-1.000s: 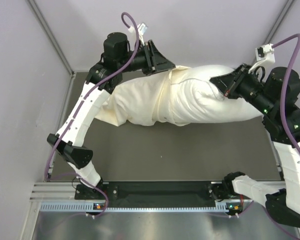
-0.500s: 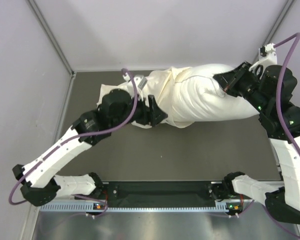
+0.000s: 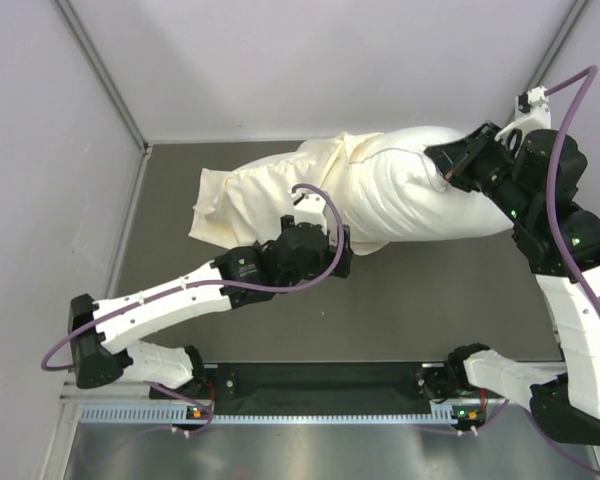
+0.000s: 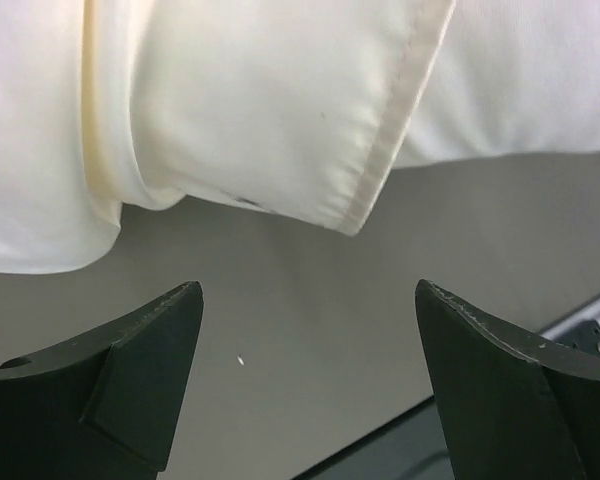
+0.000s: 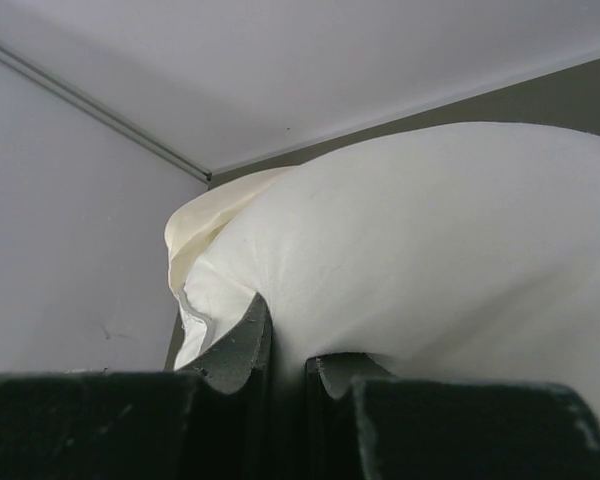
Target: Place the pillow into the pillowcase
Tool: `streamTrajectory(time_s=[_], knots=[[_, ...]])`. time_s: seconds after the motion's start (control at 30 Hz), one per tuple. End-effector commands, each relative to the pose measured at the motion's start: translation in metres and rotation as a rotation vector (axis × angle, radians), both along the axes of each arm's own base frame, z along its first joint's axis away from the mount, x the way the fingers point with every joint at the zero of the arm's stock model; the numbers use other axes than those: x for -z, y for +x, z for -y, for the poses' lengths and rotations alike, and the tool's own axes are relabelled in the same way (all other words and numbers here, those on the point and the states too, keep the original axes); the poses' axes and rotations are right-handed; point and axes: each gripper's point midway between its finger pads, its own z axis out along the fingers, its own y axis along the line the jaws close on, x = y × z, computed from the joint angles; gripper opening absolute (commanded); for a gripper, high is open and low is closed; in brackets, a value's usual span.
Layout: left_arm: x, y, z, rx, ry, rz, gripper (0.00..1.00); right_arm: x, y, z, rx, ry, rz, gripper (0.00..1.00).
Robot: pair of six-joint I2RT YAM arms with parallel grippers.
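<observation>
The white pillow [image 3: 420, 200] lies across the far right of the table, its left part inside the cream pillowcase [image 3: 260, 200]. My right gripper [image 3: 448, 165] is shut on a pinch of the pillow's right end; the right wrist view shows the pillow [image 5: 430, 240] bulging over the closed gripper [image 5: 288, 345] and the pillowcase [image 5: 205, 225] beyond. My left gripper [image 3: 342, 250] is open and empty just in front of the pillowcase's open hem. In the left wrist view the hem [image 4: 365, 190] hangs above the table, in front of the gripper [image 4: 310, 300], with the pillow [image 4: 540, 70] at the upper right.
Grey walls [image 3: 40, 150] close the left and far sides, with a corner post [image 3: 105, 75] at the back left. A black rail [image 3: 320, 380] runs along the near edge between the arm bases. The dark table top [image 3: 430, 300] lies in front of the pillow.
My left arm has swung from the far side of the pillowcase round to its near side, now low and open by the hem. The pillowcase's left end has slumped flat. The right gripper keeps its hold.
</observation>
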Motion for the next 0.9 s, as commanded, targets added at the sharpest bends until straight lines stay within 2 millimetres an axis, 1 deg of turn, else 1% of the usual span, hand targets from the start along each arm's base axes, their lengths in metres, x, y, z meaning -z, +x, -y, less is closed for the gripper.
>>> streamTrajectory(time_s=[0.0, 0.03, 0.1, 0.17, 0.2, 0.27, 0.3, 0.33, 0.37, 0.4, 0.43, 0.5, 0.53, 0.57, 0.63, 0.67, 0.7, 0.73, 0.77, 0.8, 0.87], knots=[[-0.043, 0.024, 0.004, -0.108, -0.082, 0.115, 0.92, -0.031, 0.007, 0.0, 0.026, 0.04, 0.12, 0.0], [-0.041, 0.027, 0.006, -0.118, -0.068, 0.117, 0.92, -0.03, 0.007, 0.0, 0.024, 0.04, 0.117, 0.0], [-0.039, 0.035, 0.0, -0.173, -0.035, 0.134, 0.91, -0.029, 0.007, -0.001, 0.023, 0.041, 0.114, 0.0], [-0.035, 0.042, 0.001, -0.205, -0.005, 0.144, 0.89, -0.03, 0.007, -0.002, 0.017, 0.044, 0.117, 0.0], [-0.035, 0.044, 0.001, -0.217, 0.005, 0.152, 0.84, -0.03, 0.007, -0.002, 0.016, 0.046, 0.116, 0.0], [-0.034, 0.052, 0.003, -0.248, 0.021, 0.173, 0.81, -0.03, 0.006, -0.003, 0.011, 0.049, 0.12, 0.0], [-0.034, 0.055, 0.005, -0.253, 0.026, 0.182, 0.74, -0.03, 0.006, -0.004, 0.011, 0.05, 0.121, 0.0], [-0.032, 0.06, 0.01, -0.255, 0.042, 0.182, 0.7, -0.028, 0.007, -0.004, 0.011, 0.049, 0.115, 0.0], [-0.029, 0.064, 0.008, -0.278, 0.066, 0.182, 0.66, -0.027, 0.006, -0.004, 0.011, 0.051, 0.115, 0.0], [-0.026, 0.067, 0.01, -0.287, 0.077, 0.172, 0.59, -0.028, 0.007, -0.004, 0.013, 0.052, 0.117, 0.0], [-0.022, 0.07, 0.012, -0.3, 0.113, 0.162, 0.43, -0.027, 0.007, -0.003, 0.015, 0.052, 0.114, 0.0], [-0.019, 0.07, 0.016, -0.304, 0.114, 0.145, 0.25, -0.027, 0.007, -0.004, 0.012, 0.046, 0.116, 0.0], [-0.02, 0.069, 0.016, -0.293, 0.105, 0.14, 0.02, -0.026, 0.007, -0.002, 0.018, 0.044, 0.115, 0.0], [-0.022, 0.066, 0.022, -0.263, 0.075, 0.131, 0.0, -0.027, 0.007, -0.002, 0.018, 0.04, 0.118, 0.0], [-0.033, 0.057, 0.03, -0.189, 0.014, 0.123, 0.0, -0.022, 0.009, -0.004, 0.015, 0.033, 0.108, 0.0], [-0.04, 0.046, 0.044, -0.09, -0.03, 0.105, 0.0, -0.021, 0.009, -0.005, 0.01, 0.033, 0.108, 0.0], [-0.059, 0.042, 0.051, -0.048, -0.077, 0.108, 0.0, -0.019, 0.011, -0.006, 0.009, 0.036, 0.105, 0.0], [-0.072, 0.036, 0.057, -0.002, -0.11, 0.105, 0.0, -0.016, 0.012, -0.007, 0.006, 0.033, 0.098, 0.0], [-0.083, 0.029, 0.064, 0.055, -0.13, 0.102, 0.0, -0.016, 0.013, -0.008, 0.004, 0.036, 0.1, 0.0], [-0.112, 0.016, 0.075, 0.145, -0.199, 0.104, 0.0, -0.016, 0.013, -0.008, 0.003, 0.034, 0.101, 0.0], [-0.142, 0.003, 0.081, 0.229, -0.253, 0.117, 0.0, -0.019, 0.013, -0.007, 0.009, 0.034, 0.106, 0.0]])
